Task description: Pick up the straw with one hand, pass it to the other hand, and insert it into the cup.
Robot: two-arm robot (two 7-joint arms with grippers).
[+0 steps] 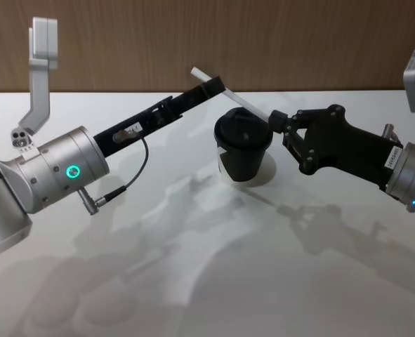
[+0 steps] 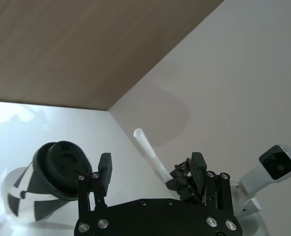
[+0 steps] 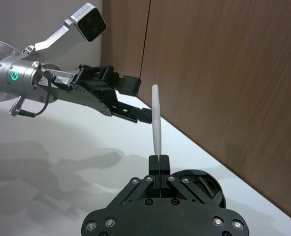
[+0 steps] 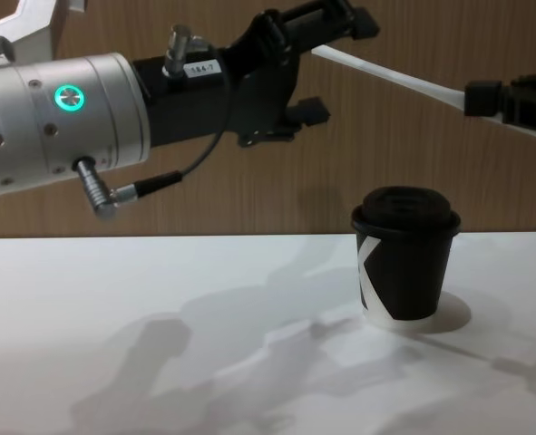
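The straw (image 1: 232, 95) is up in the air, slanting above and a little behind the cup (image 1: 244, 151), and it touches neither the cup nor the surface (image 1: 193, 281). The right tool (image 3: 158, 162) has its fingers pressed together on the straw near its lower end. This looks deliberate to me: pinching it a little way in from the end leaves much of the length free for the other arm to take.

The left tool (image 2: 151, 164) reaches in from the other side with its fingers apart. The free upper part of the straw passes between them, closer to one finger than the other, though I can't tell whether it touches that finger. I take this to be the handover, with the receiving fingers around the straw but not yet clamped on it. Doing this right over the cup would also keep the trip down to the lid short.

The straw is thin, white and straight, with no bend where it is pinched. Its open tip points up toward the wooden wall. The cup is small and black, with a white angular mark and a domed black lid. It stands upright on the surface between the two arms.
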